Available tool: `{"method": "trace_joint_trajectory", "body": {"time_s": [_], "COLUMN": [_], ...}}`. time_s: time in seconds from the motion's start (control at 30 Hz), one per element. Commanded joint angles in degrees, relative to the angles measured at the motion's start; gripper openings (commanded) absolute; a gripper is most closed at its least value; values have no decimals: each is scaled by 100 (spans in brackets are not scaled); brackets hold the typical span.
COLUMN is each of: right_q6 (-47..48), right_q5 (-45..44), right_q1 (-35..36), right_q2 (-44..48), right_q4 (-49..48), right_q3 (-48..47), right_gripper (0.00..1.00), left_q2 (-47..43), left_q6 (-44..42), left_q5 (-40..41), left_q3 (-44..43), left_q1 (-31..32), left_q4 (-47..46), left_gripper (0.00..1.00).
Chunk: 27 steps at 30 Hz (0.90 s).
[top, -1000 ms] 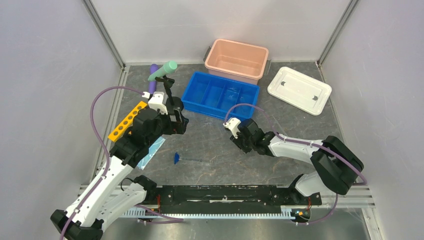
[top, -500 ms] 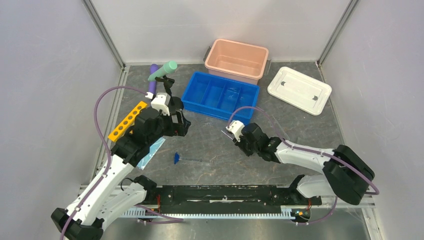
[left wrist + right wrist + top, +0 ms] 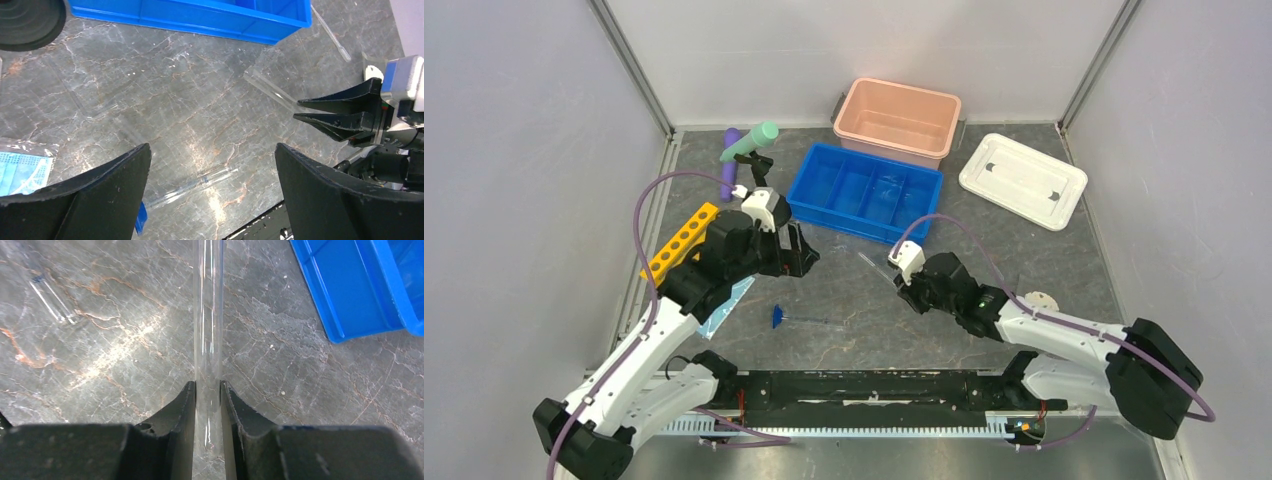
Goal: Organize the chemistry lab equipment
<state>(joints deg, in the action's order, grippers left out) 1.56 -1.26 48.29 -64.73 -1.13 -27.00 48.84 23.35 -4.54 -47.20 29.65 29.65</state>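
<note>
The light is bright, even and diffuse, falling from overhead; in the top view the bench (image 3: 854, 290) shows only faint, soft-edged shadows. Both wrist views catch a pale glare streak on the stone near centre. At six o'clock the fingers (image 3: 90, 200) of the left pincer (image 3: 211, 148) are dark and slightly soft; those of the right pincer (image 3: 207, 386) blur too, and the clear tube (image 3: 208, 315) carries thin highlights.

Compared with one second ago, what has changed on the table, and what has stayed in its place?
The right tool closed on the clear glass tube and rose slightly. The left tool, open, moved a little right. The blue tray, pink bin, white lid, yellow rack and blue funnel stayed put.
</note>
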Motion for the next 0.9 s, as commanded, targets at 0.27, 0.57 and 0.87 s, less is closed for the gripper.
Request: {"method": "trace_joint_trajectory", "body": {"time_s": [0.27, 0.57, 0.87], "right_q6": [-92, -97, -51], "right_q5": [1239, 1273, 1255], "right_q1": [261, 405, 468], "right_q2": [720, 1079, 996], "right_q4": [-1540, -2150, -2249], "right_q3": [339, 400, 326], "right_gripper": [24, 25, 25], "left_q2": [400, 723, 952], "left_q6": [511, 1036, 1262], "left_q5": [-1205, -2059, -2489], "left_q3": [-407, -657, -652], "left_q1": [6, 7, 13], "left_q4": [-334, -620, -925], "left_gripper": [95, 89, 86]}}
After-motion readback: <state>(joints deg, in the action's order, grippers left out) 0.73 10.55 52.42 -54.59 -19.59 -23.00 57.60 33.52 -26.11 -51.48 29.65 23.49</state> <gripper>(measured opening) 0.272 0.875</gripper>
